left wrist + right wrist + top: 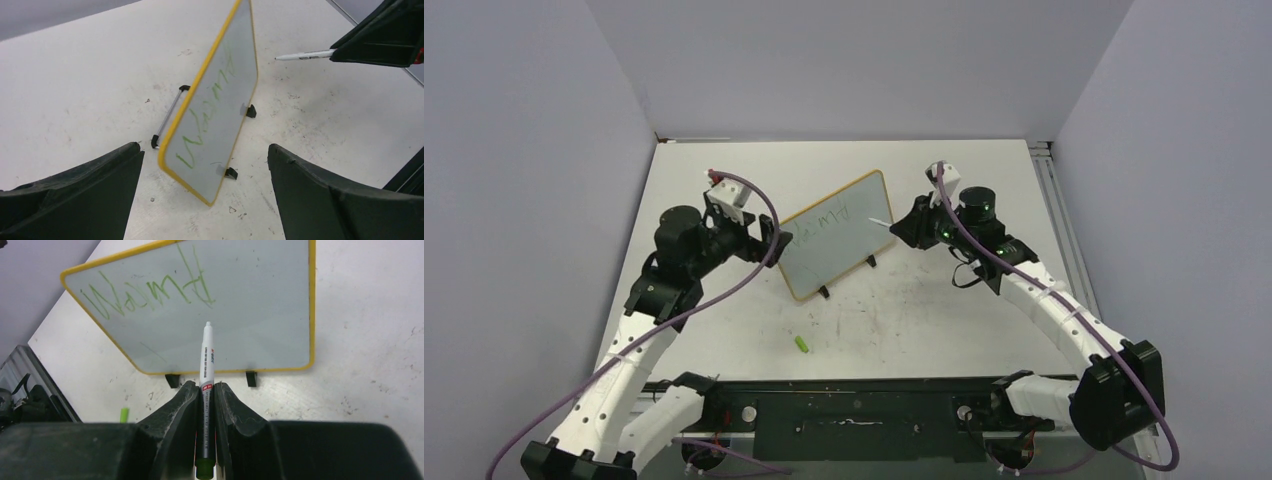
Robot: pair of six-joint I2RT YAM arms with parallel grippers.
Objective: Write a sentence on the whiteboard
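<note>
The whiteboard (844, 245) stands tilted on black feet at mid-table, its frame yellow. A line of green handwriting, the sentence (822, 222), crosses its upper part (145, 292). My right gripper (205, 386) is shut on a white marker (206, 357) whose tip points at the board's blank area below the writing. In the left wrist view the marker (305, 55) tip stops a little short of the whiteboard (222, 120). My left gripper (204, 150) is open wide, its fingers either side of the board's left end without touching it.
A small green marker cap (803, 344) lies on the table in front of the board, also visible as the cap (124, 415) left of the right fingers. Grey walls enclose the table on three sides. A metal rail (1052, 200) runs along the right edge.
</note>
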